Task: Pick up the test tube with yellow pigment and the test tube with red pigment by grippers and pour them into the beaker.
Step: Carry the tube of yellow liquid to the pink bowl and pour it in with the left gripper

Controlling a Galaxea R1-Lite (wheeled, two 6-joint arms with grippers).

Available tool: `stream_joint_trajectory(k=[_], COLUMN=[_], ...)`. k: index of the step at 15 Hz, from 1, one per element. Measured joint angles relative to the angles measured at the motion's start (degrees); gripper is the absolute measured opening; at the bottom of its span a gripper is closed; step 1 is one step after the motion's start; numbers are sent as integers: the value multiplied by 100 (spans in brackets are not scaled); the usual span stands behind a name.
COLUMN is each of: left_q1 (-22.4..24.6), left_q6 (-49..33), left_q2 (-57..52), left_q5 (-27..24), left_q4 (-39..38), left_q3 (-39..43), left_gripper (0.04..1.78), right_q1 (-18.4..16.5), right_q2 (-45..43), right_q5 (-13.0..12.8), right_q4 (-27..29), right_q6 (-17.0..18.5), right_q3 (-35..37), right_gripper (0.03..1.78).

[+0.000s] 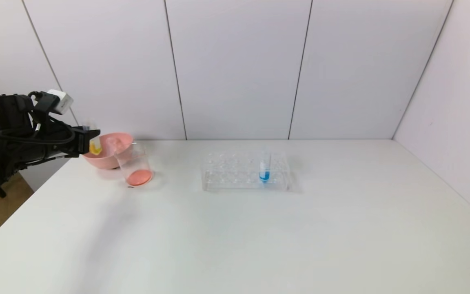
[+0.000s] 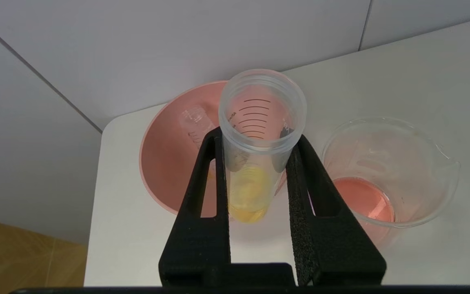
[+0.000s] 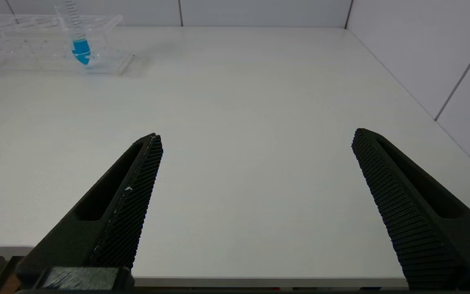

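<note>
Left gripper (image 2: 255, 163) pinches one yellow tube (image 2: 255, 163) above the pink bowl (image 1: 108, 157), just beside one beaker (image 1: 135, 165) (red liquid inside). Possibly a second tube lies in the bowl. Right gripper (image 3: 255, 141) spread over the desk (image 1: 259, 237); one blue tube (image 1: 264, 169) racked.

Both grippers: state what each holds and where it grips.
Left gripper clamps the test tube with yellow pigment on its upper body, below the rim. Right gripper is open, holding nothing.
</note>
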Motion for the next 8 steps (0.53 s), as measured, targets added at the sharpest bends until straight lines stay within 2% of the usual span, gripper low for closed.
stream_joint_trajectory(k=[2,8], left_q1=[-5,-29], left_q6=[176,374], left_q2=[-5,133], left_q5=[-50,-413], left_q4=[344,581], left_q3=[-171,-532], left_gripper=[43,43], right_q1=[0,0], right_q2=[0,0], right_q5=[0,1], right_q4=[0,0], right_q6=[0,2], right_q3=[0,0], right_gripper=[170,170])
